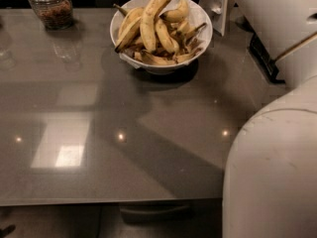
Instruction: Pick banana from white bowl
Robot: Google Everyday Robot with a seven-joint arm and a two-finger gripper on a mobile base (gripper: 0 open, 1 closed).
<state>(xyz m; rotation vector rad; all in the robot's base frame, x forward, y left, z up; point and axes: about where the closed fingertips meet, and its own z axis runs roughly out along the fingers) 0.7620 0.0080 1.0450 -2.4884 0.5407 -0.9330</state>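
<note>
The white bowl (204, 35) stands at the back middle of the grey table, filled with a pile of speckled yellow bananas. The banana (148, 23), the longest and thickest, lies on top of the pile, curving from the bowl's centre up to the far rim. The tip of my gripper just shows at the top edge. White segments of my arm show: a large one at the lower right (272, 177) and another at the upper right (277, 21), to the right of the bowl.
A glass jar (51, 6) with brown contents stands at the back left. A white upright card (216, 5) is just right of the bowl. A black stand (262, 58) sits at the right edge. The glossy grey table (124, 133) spreads toward me.
</note>
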